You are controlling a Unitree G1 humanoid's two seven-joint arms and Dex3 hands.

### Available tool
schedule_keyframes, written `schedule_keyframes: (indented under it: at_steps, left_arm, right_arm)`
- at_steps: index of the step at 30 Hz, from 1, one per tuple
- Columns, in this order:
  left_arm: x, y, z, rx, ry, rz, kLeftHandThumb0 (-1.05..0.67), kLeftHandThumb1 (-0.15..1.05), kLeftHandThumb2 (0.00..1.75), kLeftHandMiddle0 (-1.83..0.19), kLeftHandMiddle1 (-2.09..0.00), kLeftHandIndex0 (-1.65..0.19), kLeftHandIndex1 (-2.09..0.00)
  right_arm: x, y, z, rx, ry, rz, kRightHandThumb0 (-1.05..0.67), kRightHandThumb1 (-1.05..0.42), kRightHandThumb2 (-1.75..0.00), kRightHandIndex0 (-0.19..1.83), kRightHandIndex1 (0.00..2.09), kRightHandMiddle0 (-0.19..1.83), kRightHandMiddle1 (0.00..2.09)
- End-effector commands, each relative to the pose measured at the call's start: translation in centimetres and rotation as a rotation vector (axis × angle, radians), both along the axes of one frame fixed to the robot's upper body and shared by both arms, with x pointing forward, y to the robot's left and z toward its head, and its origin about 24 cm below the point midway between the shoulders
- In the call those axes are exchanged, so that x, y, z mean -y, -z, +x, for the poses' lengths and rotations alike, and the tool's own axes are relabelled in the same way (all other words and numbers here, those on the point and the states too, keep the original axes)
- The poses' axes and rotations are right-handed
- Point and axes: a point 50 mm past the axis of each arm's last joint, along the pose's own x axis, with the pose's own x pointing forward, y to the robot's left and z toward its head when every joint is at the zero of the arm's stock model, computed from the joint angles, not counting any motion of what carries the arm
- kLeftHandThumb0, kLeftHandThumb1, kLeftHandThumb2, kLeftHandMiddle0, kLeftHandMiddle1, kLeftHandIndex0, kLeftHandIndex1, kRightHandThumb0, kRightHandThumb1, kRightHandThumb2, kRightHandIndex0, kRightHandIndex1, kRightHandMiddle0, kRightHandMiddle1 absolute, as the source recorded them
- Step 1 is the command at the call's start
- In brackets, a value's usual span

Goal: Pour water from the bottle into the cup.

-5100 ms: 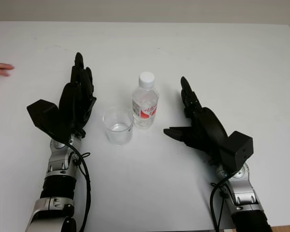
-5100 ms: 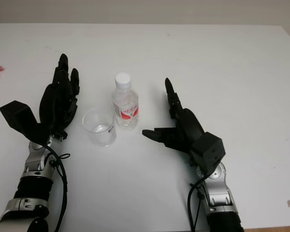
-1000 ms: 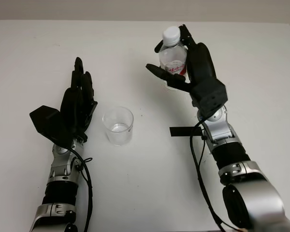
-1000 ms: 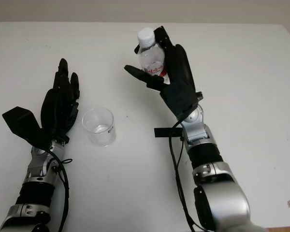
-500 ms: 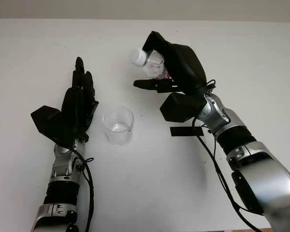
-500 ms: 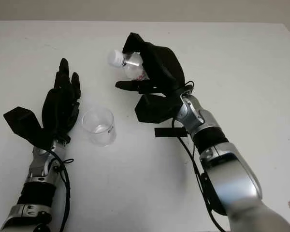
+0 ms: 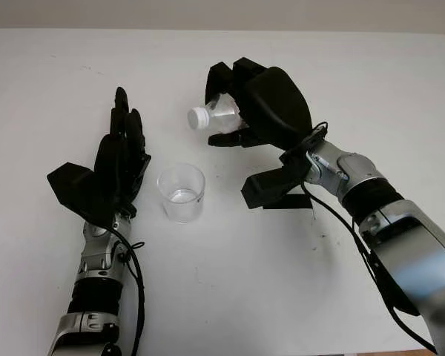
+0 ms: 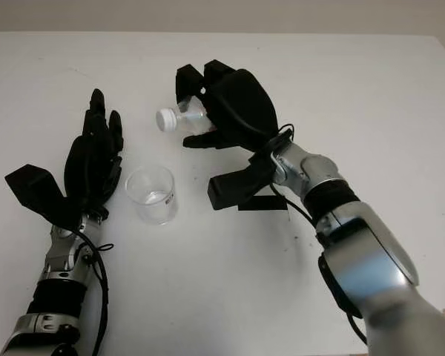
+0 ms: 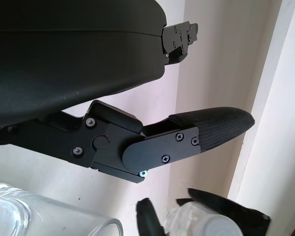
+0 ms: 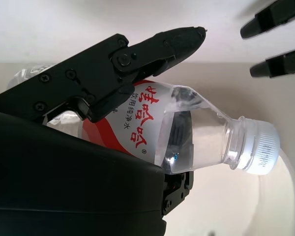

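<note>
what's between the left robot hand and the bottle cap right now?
Bare white table in the left eye view. The cup sits nearer, beside the left robot hand, below the cap.

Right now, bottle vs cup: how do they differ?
The water bottle is off the table, tipped about sideways in the right robot hand; the plastic cup stands upright on the table beside the open left robot hand. The bottle's white cap is on; the cup is open-topped. Both are clear.
</note>
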Motion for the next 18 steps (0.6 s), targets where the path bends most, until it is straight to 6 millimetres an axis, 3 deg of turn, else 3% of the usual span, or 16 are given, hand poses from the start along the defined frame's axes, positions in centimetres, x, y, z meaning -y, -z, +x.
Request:
schedule_keyframes:
  at_steps: [1, 9, 14, 18]
  left_arm:
    - [0.1, -0.1, 0.0, 0.007, -0.004, -0.002, -0.83, 1.05, 0.7, 0.19, -0.04, 0.19, 0.0]
    - [0.2, -0.2, 0.1, 0.011, 0.007, 0.003, -0.83, 1.05, 0.7, 0.19, -0.02, 0.19, 0.0]
    - [0.3, -0.3, 0.1, 0.012, 0.004, 0.008, -0.84, 1.05, 0.7, 0.19, -0.02, 0.19, 0.0]
    - [0.3, -0.3, 0.1, 0.016, 0.006, 0.002, -0.83, 1.05, 0.7, 0.19, -0.02, 0.19, 0.0]
  right_arm:
    - [0.0, -1.2, 0.0, 0.065, -0.023, -0.014, -0.47, -1.05, -0.26, 1.25, 2.09, 1.0, 2.09]
    - [-0.3, -1.7, -0.3, 0.171, -0.08, -0.096, -0.48, -1.05, -0.24, 1.29, 2.09, 1.0, 2.09]
    - [-0.7, -1.8, -0.4, 0.211, -0.103, -0.162, -0.5, -1.05, -0.32, 1.31, 2.09, 1.01, 2.09]
    - [-1.1, -1.9, -0.5, 0.254, -0.125, -0.215, -0.52, -1.05, -0.34, 1.27, 2.09, 0.88, 2.09]
